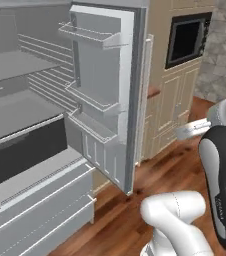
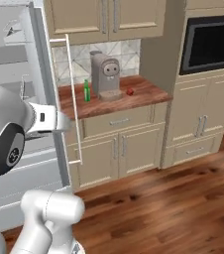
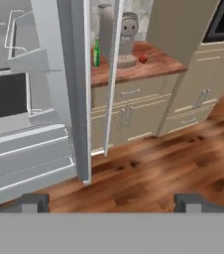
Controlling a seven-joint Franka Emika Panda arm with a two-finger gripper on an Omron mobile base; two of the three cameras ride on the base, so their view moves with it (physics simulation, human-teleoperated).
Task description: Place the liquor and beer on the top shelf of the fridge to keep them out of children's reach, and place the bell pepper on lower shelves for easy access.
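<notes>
The fridge is standing open at left, its door swung out so the shelves can be reached. The claw is hanging wide and empty over the floor. Further right, the beer and bell pepper are waiting on the bench, flanking a coffee machine.
</notes>
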